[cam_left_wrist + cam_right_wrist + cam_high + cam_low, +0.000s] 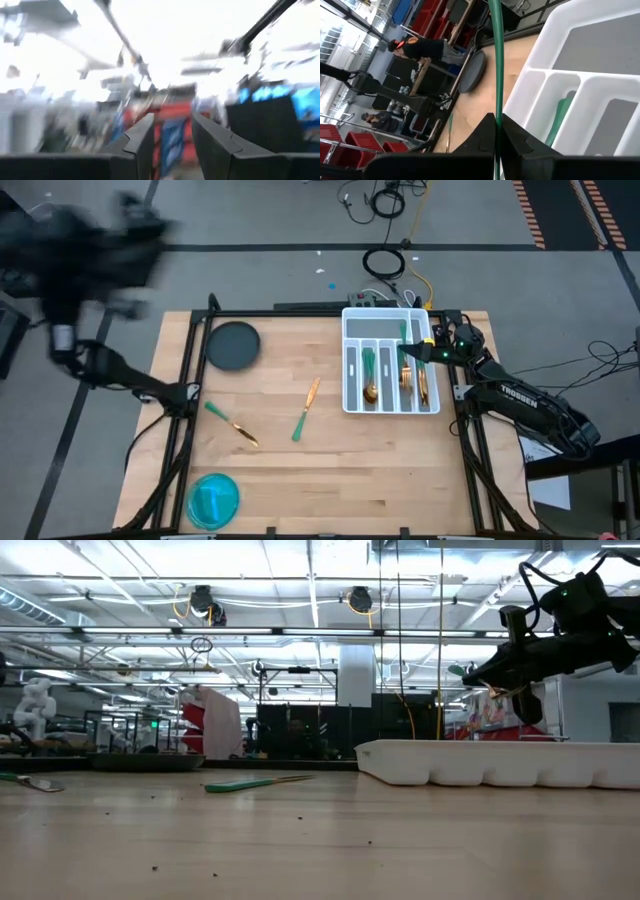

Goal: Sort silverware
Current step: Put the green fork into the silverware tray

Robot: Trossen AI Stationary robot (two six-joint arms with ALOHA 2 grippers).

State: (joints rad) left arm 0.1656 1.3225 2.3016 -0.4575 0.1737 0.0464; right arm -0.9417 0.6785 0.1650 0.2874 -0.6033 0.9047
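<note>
My right gripper (497,131) is shut on one piece of silverware, whose slim green handle (496,60) shows. It hangs over the white compartmented tray (352,360) at the table's far right. Other pieces lie in the tray's long slots (370,375). Two more lie flat on the wood: one near the middle (305,410), one toward the left (232,425). My left arm (85,245) is raised beyond the table's far left corner. Its gripper (172,120) is open with nothing between the fingers. My right gripper pinches the green handle (496,112) between its two fingers. The handle sticks out to one side, crosswise to the fingers. The fingers reach nearly level from the table's right side. The piece is clear above the tray (500,765); its gold head shows on the other side of the fingers.
A dark round dish (233,345) sits at the far left of the table. A blue round bowl (213,500) sits at the near left edge. Black frame rails (185,395) run along the table's left and right sides. Bare wood lies in the middle and near right.
</note>
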